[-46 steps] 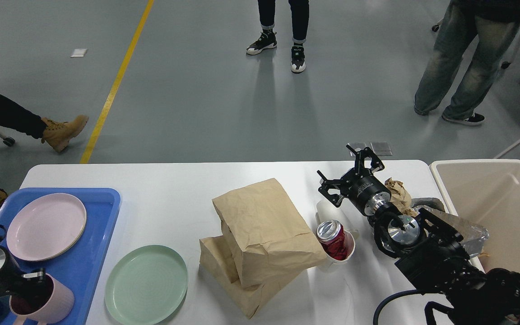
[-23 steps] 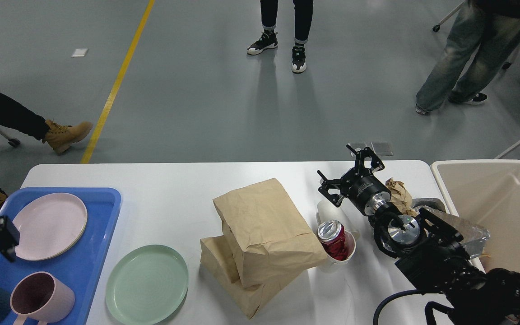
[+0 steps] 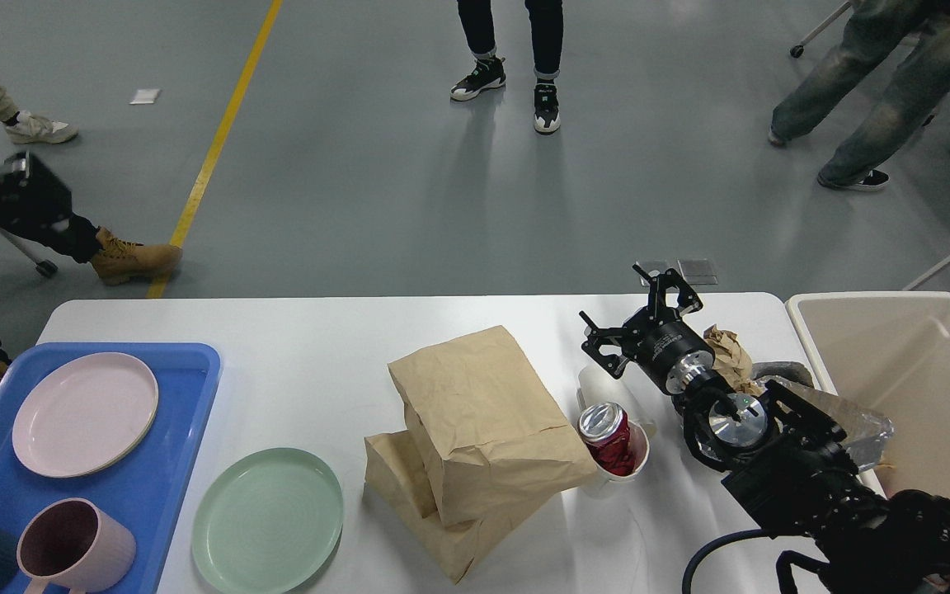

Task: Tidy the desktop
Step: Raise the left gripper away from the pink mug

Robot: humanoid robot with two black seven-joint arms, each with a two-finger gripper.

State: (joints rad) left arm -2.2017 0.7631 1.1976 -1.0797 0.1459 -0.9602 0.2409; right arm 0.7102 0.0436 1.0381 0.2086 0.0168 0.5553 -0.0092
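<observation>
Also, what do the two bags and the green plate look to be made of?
The two bags: brown kraft paper by the look, matte, with creases and folded edges. The green plate: probably plastic or melamine, pale mint with a soft sheen and faint concentric rings; ceramic cannot be ruled out. Both rest on the desktop.
</observation>
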